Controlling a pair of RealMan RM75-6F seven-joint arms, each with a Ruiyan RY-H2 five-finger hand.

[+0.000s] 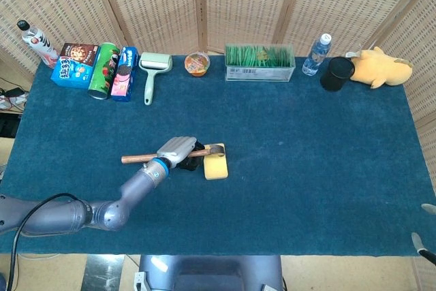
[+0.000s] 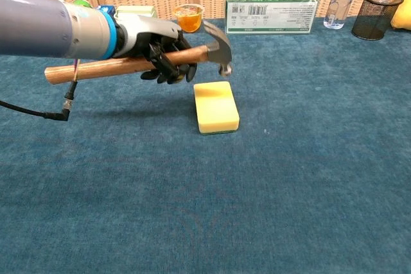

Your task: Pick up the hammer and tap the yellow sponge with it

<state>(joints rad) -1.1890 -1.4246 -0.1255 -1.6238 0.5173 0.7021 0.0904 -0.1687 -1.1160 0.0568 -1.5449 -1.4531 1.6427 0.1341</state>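
Left hand point(image 2: 160, 46) wrapped round the wooden handle of the hammer point(image 2: 131, 66), fingers curled under the shaft close to the head end; butt of the handle sticks out toward 9 o'clock past the wrist. Hammer roughly level, head tilted slightly up, steel head in the air above the far edge of the sponge point(image 2: 216, 106), clear of it in the chest view. In the head view the same hand point(image 1: 178, 149) sits just at 9 o'clock of the sponge point(image 1: 216, 166), hammer point(image 1: 139, 158) head overlapping the sponge's top edge. Sponge yellow, lying flat on the blue cloth of the table point(image 1: 320, 168), a bit left of centre. Right hand: only fingertips point(image 1: 428, 208) show at the 4 o'clock corner of the head view, too little to tell how it is set. Along the 12 o'clock edge of the table, left to right: bottle point(image 1: 38, 42), snack boxes point(image 1: 73, 63), green can point(image 1: 103, 69), lint roller point(image 1: 152, 73), small cup point(image 1: 197, 63), clear box of green sticks point(image 1: 259, 63), water bottle point(image 1: 317, 54), black mesh cup point(image 1: 336, 73), yellow plush point(image 1: 380, 66). A black cable point(image 2: 38, 112) hangs from the left forearm in the chest view.
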